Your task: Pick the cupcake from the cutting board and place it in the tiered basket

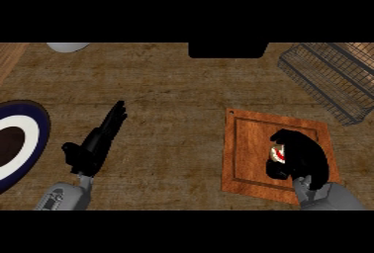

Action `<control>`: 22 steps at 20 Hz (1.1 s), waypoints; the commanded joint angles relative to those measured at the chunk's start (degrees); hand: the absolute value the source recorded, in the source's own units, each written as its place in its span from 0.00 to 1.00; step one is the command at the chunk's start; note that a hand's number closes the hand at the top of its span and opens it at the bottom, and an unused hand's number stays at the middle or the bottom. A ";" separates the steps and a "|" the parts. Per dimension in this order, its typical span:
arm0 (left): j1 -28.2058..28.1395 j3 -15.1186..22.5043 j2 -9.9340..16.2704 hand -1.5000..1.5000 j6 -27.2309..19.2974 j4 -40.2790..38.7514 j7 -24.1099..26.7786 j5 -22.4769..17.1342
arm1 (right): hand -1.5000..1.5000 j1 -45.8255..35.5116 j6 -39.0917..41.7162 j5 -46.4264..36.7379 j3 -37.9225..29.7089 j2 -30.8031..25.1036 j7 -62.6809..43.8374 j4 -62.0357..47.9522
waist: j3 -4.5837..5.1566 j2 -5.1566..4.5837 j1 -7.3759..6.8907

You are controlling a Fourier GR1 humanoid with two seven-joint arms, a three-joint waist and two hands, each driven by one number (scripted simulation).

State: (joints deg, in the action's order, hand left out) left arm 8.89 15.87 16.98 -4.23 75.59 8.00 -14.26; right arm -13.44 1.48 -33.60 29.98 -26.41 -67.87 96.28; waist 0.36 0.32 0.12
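A brown wooden cutting board [248, 143] lies on the counter at the right. My right hand [303, 155] is over it, fingers curled round the cupcake [277, 153], of which only a small red and white patch shows. The dark wire tiered basket [329, 79] stands at the far right corner, well beyond the board. My left hand [99, 138] rests open on the counter at the left, fingers straight and pointing away from me.
A blue and white plate [29, 143] with a dark centre sits at the left edge. A pale round object [67, 47] shows at the far left. A black block [226, 49] sits at the far middle.
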 commanded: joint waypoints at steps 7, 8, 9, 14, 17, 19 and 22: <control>-0.50 -1.10 -2.51 0.50 1.64 -0.08 -0.93 2.66 | 1.00 -0.52 0.52 -11.09 -2.67 9.15 -3.07 -3.06 | -0.35 -0.29 -0.20; 1.48 -2.46 -1.80 0.50 1.70 -0.35 -2.40 2.22 | 1.00 4.44 2.00 -10.98 -2.20 6.76 -3.88 3.24 | -0.34 -0.21 0.22; -1.34 -2.58 -0.45 0.50 1.77 0.63 -1.20 1.71 | 1.00 6.95 -0.14 -9.16 -6.30 3.45 -1.26 1.15 | -0.35 -0.14 0.39; -4.36 -4.27 -0.11 0.50 0.08 1.50 0.82 1.02 | 1.00 18.35 -2.89 -1.84 -26.15 -11.15 8.18 -2.73 | -0.52 0.22 4.67; -2.44 -4.41 0.25 0.50 1.03 1.31 -0.97 0.71 | 1.00 26.54 -6.48 0.60 -33.15 -15.74 17.71 -4.86 | -0.51 0.11 4.33; -5.59 -3.45 0.14 0.50 1.33 2.81 1.58 1.77 | 1.00 30.84 -9.09 0.98 -37.45 -17.03 22.20 -5.68 | -0.43 0.07 2.33; -3.15 -3.47 -0.28 0.50 0.94 1.86 -0.28 2.32 | 1.00 31.37 -10.35 8.11 -46.21 -17.30 24.89 1.44 | -0.33 0.19 2.84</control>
State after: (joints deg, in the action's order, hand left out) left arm 4.88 12.56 16.73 -3.25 77.87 8.20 -12.49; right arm 13.96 -6.02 -30.67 -7.19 -41.82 -47.55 94.25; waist 0.05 0.58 3.09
